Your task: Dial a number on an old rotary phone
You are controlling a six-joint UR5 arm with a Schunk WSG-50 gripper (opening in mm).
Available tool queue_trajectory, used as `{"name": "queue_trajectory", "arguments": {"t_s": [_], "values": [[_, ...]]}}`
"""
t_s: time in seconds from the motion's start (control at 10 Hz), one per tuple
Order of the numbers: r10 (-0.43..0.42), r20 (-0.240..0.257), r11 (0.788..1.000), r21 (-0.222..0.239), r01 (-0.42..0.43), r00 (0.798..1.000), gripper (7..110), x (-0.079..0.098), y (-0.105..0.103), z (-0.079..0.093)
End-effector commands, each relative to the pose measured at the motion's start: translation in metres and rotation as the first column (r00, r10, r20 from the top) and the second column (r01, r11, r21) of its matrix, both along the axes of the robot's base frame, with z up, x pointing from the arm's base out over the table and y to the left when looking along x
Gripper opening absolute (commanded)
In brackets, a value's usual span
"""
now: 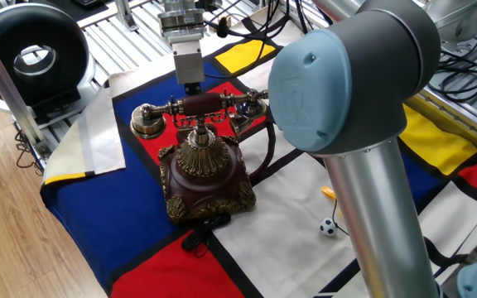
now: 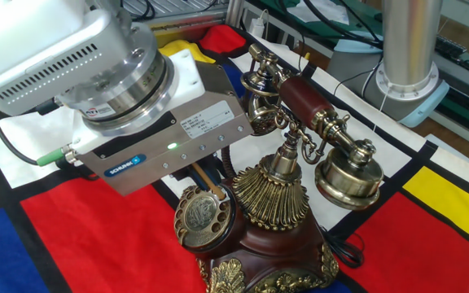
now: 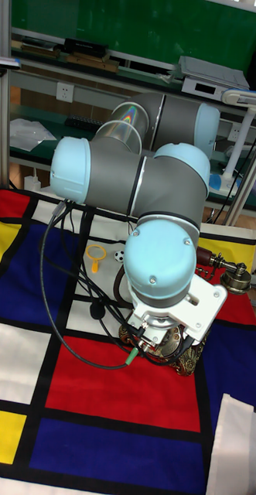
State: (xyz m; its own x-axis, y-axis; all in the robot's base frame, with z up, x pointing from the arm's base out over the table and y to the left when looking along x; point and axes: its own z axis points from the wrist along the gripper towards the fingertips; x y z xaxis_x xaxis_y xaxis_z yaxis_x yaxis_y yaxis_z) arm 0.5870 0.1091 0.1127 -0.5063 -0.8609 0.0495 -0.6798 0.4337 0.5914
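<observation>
The old rotary phone [image 1: 205,178] stands on a red patch of the colour-block cloth, its maroon-and-brass handset [image 1: 201,103] lying across the brass cradle. From the other side I see the brass dial [image 2: 204,216] on the phone's front slope, and the handset [image 2: 312,122] behind it. My gripper [image 2: 200,168] hangs just above the dial, its fingers hidden under the silver body. A thin wooden stick [image 2: 210,183] juts down from it, tip resting on the dial's upper right edge. In one fixed view the gripper [image 1: 193,85] shows as one silver-grey block behind the handset.
A big black ring-shaped device [image 1: 31,50] sits at the back left, off the cloth. A folded pale cloth [image 1: 98,136] lies left of the phone. A small ball [image 1: 328,227] and an orange item [image 1: 328,193] lie to the right. The arm's elbow [image 1: 346,83] looms in front.
</observation>
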Motion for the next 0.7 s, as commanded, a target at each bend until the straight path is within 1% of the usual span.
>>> {"name": "queue_trajectory", "arguments": {"t_s": [0.0, 0.4, 0.6], "values": [[0.002, -0.003, 1.0, 0.028, -0.002, 1.0, 7, -0.0012, 0.0027, 0.0003], [-0.005, -0.01, 0.999, 0.048, 0.005, 1.0, 7, -0.0019, 0.0084, 0.0021], [-0.005, -0.01, 0.999, 0.053, 0.005, 1.0, 7, -0.0002, 0.0093, -0.0001]]}}
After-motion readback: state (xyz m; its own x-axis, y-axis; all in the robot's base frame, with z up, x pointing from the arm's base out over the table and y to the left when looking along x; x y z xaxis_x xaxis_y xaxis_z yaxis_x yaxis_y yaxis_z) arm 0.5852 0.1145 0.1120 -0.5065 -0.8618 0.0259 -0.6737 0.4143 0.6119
